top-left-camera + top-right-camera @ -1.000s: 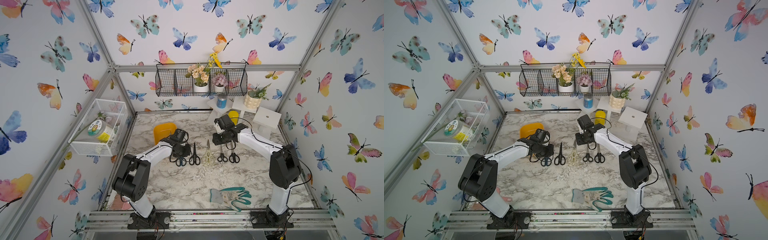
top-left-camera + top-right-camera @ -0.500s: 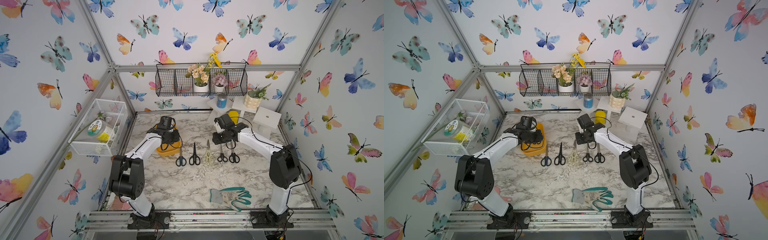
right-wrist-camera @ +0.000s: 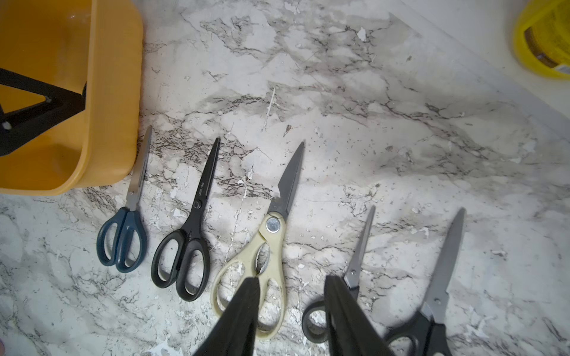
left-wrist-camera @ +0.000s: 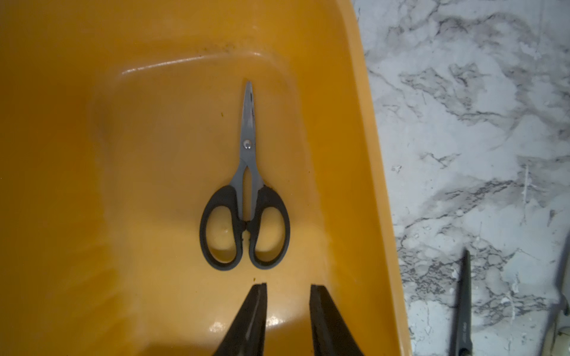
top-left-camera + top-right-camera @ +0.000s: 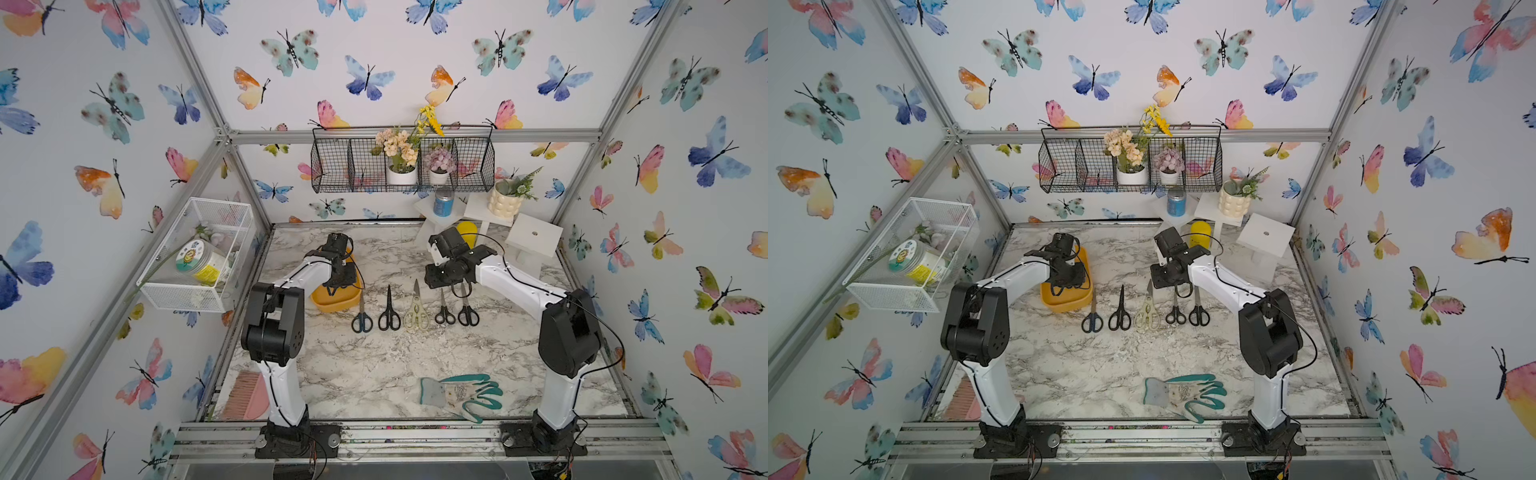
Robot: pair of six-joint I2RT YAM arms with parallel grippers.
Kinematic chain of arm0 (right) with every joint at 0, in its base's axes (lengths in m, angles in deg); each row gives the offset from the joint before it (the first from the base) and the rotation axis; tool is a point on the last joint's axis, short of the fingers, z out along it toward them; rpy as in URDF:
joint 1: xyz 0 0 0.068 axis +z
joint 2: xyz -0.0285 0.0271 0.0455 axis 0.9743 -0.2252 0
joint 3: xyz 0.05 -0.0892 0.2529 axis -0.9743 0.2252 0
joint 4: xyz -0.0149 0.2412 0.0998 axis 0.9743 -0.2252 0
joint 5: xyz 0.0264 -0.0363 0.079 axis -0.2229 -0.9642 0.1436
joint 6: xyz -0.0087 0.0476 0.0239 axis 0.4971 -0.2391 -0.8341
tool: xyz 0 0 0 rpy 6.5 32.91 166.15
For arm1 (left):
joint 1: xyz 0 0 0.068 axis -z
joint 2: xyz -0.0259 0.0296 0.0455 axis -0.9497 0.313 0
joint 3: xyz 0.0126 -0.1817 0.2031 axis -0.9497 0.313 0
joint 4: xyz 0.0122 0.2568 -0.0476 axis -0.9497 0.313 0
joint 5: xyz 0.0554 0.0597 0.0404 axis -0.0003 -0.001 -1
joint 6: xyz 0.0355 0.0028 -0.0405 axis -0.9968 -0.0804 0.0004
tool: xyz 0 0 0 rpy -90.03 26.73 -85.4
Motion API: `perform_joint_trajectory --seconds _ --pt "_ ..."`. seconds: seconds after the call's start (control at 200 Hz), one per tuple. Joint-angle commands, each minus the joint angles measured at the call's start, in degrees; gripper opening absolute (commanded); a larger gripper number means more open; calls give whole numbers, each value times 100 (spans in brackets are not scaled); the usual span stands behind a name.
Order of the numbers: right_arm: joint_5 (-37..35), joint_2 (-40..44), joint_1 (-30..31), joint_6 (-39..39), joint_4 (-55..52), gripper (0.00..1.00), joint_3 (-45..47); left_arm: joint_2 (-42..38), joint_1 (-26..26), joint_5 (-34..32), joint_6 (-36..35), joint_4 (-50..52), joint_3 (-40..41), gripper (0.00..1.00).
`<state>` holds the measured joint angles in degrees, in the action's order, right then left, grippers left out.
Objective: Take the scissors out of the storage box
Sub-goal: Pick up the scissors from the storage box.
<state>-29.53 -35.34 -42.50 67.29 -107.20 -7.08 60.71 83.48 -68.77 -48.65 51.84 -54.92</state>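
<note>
The last pair in the tub, small black-handled steel scissors (image 4: 246, 185), is lying flat on the floor of the shallow yellow-orange plastic storage box (image 4: 123, 154). The left gripper (image 4: 287, 286) is hovering over that same box with its jaws standing partly apart and gripping nothing. In the left wrist view the scissors' long axis is running almost straight ahead of the jaws, finger loops nearest the fingertips and closed blades pointing away, so the closing line is crossing that axis squarely. The pair is sitting slightly off the gap's centre, toward the finger farther from the box wall that borders the marble-patterned tabletop (image 5: 374, 365). The left arm is clearly the nearer one. The right gripper (image 3: 292, 279) is hanging outside the box with its jaws partly apart and empty, above the row of five pairs already laid out (image 5: 417, 316). The coming move probably calls for a small sideways correction, then a descent onto the shanks just beyond the loops.
</note>
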Motion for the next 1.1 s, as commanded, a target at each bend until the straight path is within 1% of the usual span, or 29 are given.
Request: perform_joint_trajectory --seconds 0.0,0.125,0.155,0.445,0.726,0.836,0.891,0.976,1.096 --pt "-164 -63 20 -65 -86 40 -55 198 -80 -322 -112 33 -131 30" --pt "-188 -71 21 -65 -78 40 -47 300 -107 -393 -123 5 -158 31" --pt "-202 -72 17 -65 -82 40 -49 476 -116 -407 -121 -23 -143 31" --pt "-194 -141 23 -65 -87 40 -69 641 -267 -444 -112 -226 -90 31" --pt "-195 -183 17 -24 -135 40 -192 1163 -280 -162 -261 -163 -262 32" --pt "-198 -199 15 -4 -171 40 -240 1312 -282 -60 -279 -135 -254 30" --pt "-192 -214 22 20 -191 40 -293 1397 -293 -32 -266 -93 -260 27" --pt "-188 -259 21 53 -265 40 -391 1516 -327 101 -237 -37 -299 17" --pt "-197 -285 18 84 -320 40 -499 1523 -373 180 -191 -54 -237 7"
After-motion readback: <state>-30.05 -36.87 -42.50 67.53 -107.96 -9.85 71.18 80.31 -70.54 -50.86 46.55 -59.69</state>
